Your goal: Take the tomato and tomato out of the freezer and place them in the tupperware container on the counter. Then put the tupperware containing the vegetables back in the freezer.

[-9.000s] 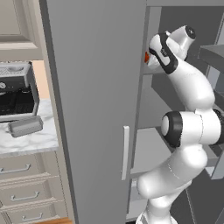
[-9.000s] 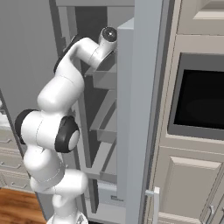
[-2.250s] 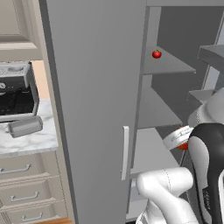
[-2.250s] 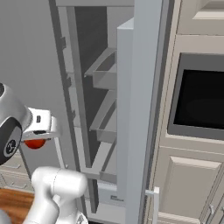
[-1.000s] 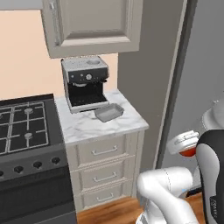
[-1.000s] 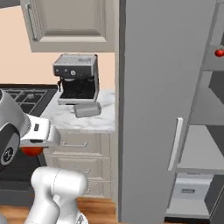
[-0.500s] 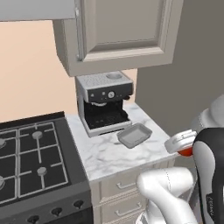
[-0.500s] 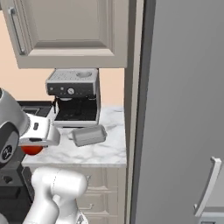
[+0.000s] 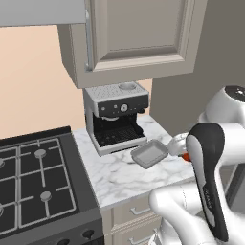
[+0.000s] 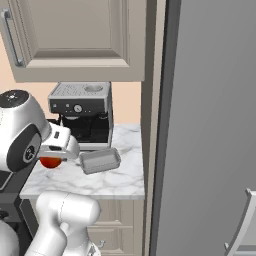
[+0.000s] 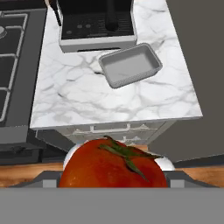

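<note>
Marble counter [image 11: 109, 94]: tupperware container [image 11: 130, 64] at coffee machine's [image 9: 116, 117] 5 o'clock. Hand view: gripper [image 11: 113, 175] spread wide, clasping stemmed tomato [image 11: 113, 167].

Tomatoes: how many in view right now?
1. The stemmed red tomato sits in the end effector, off the counter's front edge, short of the tupperware container. The other one may be hidden.

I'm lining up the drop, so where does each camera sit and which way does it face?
Left base view: behind the arm's left, facing the counter, coffee machine, stove; arm at right.
Right base view: behind its right, facing the counter; arm at left.
Hand view: looks down past the held tomato.
All share the container.
</note>
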